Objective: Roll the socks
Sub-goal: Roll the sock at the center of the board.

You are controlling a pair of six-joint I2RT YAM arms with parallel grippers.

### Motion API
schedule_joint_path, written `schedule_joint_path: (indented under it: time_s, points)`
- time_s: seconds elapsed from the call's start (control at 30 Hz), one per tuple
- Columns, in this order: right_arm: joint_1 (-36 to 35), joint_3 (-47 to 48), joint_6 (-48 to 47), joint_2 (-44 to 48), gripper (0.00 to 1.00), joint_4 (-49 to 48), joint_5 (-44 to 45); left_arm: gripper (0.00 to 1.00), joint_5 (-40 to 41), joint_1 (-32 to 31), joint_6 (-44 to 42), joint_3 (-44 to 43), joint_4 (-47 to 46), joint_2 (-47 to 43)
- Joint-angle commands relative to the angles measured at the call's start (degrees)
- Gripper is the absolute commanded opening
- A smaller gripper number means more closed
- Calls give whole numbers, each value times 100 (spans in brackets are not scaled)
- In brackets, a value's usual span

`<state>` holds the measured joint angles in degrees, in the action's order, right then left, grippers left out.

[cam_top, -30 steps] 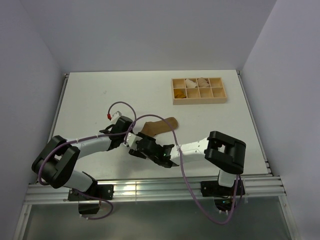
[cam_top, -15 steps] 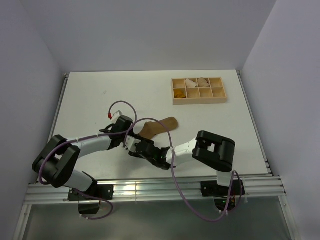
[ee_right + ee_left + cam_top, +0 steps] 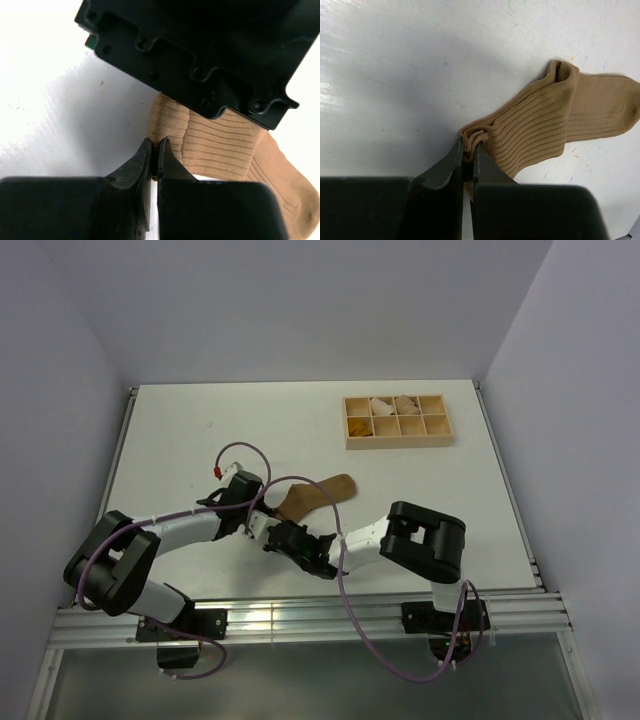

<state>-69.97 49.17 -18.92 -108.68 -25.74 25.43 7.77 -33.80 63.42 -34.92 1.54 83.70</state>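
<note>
- Tan-brown ribbed fabric sock (image 3: 555,125) flat on the white bench (image 3: 200,430), near its middle.
- Toe end pointing away toward the far right; cuff end nearest the two arms.
- Bent partway along its length, with a raised fold near the far side in the left wrist view.
- Layered fabric edges at the cuff; cannot tell whether one sock or two stacked.
- Left end effector (image 3: 468,150) clamped on the cuff edge, with fabric bunched between the two dark fingers.
- Right end effector (image 3: 154,145) at a corner of the same cuff end, its fingers almost together on a sliver of tan fabric.
- Black body of the left wrist close above the sock in the right wrist view, hiding part of it.
- Both end effectors meeting at the sock's near end, just beside each other.
- Light wooden tray with eight compartments (image 3: 397,446) well apart at the far right of the bench.
- Pale rolled bundles (image 3: 380,405) in two compartments of the tray's far row.
</note>
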Motion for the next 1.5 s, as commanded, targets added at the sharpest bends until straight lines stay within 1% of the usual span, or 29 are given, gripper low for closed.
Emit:
schedule_joint_path:
  time_s: [0.0, 0.03, 0.07, 0.13, 0.17, 0.33, 0.37, 0.47, 0.5, 0.6, 0.8, 0.87, 0.93, 0.97, 1.07, 1.1, 1.2, 1.33, 1.47]
  points:
    - [133, 58, 371, -48, 0, 622, -433, 13, -232, 5, 135, 301, 136, -55]
    - [203, 40, 502, -13, 0, 718, -582, 18, -241, 31, 153, 345, 110, -134]
    - [238, 14, 573, 40, 0, 771, -661, 27, -241, 58, 179, 406, 83, -170]
    - [335, -47, 827, 189, 0, 894, -907, 35, -267, 137, 241, 477, 13, -292]
    - [475, -100, 924, 233, 0, 947, -1187, 44, -267, 163, 259, 520, 13, -336]
    - [976, -328, 1408, 663, 0, 1062, -2163, 61, -294, 313, 469, 696, -101, -644]
    - [1177, -381, 1469, 725, 0, 1079, -2513, 61, -337, 330, 505, 775, -101, -697]
    - [1503, -495, 1680, 884, 0, 1097, -3130, 64, -390, 409, 689, 933, -426, -881]
    - [1731, -496, 1803, 884, 0, 1132, -3489, 64, -390, 444, 724, 978, -479, -934]
    - [2135, -584, 2031, 937, 0, 1106, -4157, 65, -443, 462, 813, 1110, -707, -1145]
    - [2769, -636, 2567, 911, 0, 1001, -5047, 65, -724, 462, 707, 1163, -1305, -1111]
    - [3041, -610, 2761, 823, 0, 974, -5530, 65, -856, 454, 663, 1154, -1497, -1067]
    - [3261, -636, 3165, 752, 0, 825, -5864, 65, -987, 454, 646, 1162, -1656, -979]
    - [3480, -654, 3331, 717, 0, 746, -6266, 65, -1031, 453, 637, 1180, -1735, -952]
    - [3876, -838, 4087, 489, 0, 123, -6926, 65, -1225, 462, 584, 1189, -2078, -803]
    - [3947, -882, 4489, 428, 0, -279, -7068, 64, -1286, 454, 575, 1189, -2157, -698]
    - [4158, -1076, 5194, 138, 0, -923, -7428, 64, -1453, 401, 531, 1136, -2413, -435]
    - [4255, -1164, 5670, -231, 0, -1556, -7658, 64, -1586, 330, 487, 996, -2632, -100]
    - [4273, -979, 5741, -425, 0, -1277, -7676, 63, -1656, 199, 479, 917, -2781, 164]
